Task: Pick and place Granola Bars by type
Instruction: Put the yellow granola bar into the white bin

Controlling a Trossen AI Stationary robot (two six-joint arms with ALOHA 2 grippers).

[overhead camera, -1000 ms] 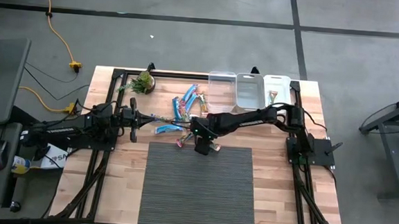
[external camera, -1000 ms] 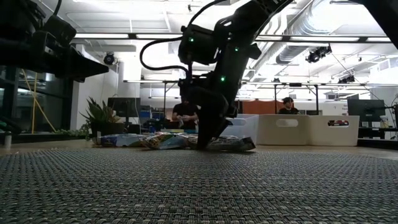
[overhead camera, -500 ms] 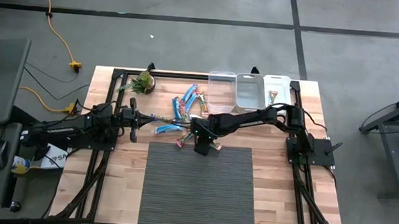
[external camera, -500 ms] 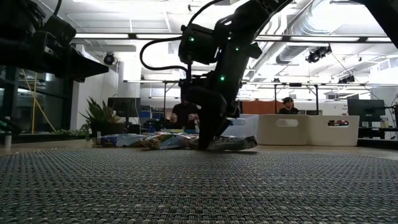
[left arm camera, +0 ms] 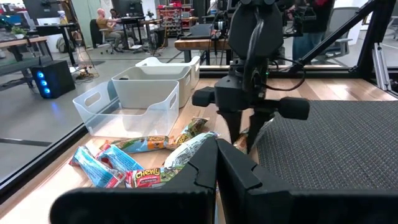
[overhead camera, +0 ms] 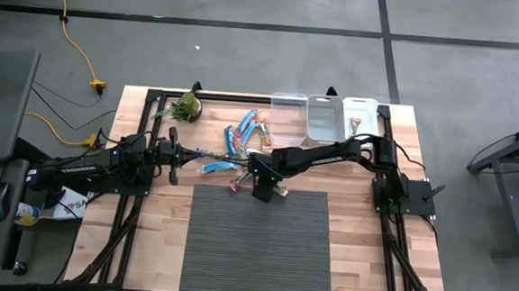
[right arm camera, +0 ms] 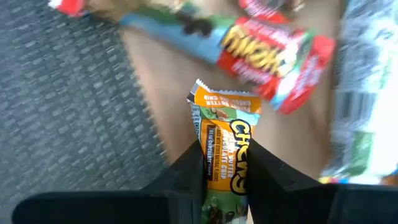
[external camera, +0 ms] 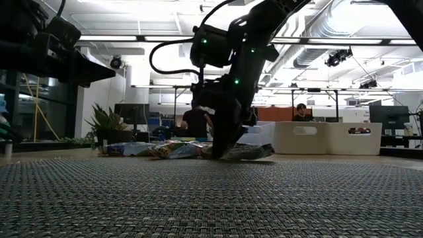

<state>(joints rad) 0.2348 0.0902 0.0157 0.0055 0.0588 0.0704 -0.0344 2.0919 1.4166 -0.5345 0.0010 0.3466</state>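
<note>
Little has shifted since a second ago, but the right tool (right arm camera: 225,163) has just clamped on an orange-and-green granola bar (right arm camera: 225,146) at the mat's (overhead camera: 258,240) far edge, apparently just off the table (overhead camera: 362,242). Other bars (overhead camera: 242,135) lie beyond it near the bins (overhead camera: 324,118), while the left tool (left arm camera: 216,163) rests closed and empty at the table's left.

"CHEWY" on orange bar (right arm camera: 224,158) and blue-red bar (right arm camera: 261,53); rest unreadable.

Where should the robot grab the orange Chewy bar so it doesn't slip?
Across its narrow width, coming straight down from above. The orange Chewy bar is flat and oblong, so its long edges suit the fingers. The right gripper already pinches it that way beside the mat.
</note>
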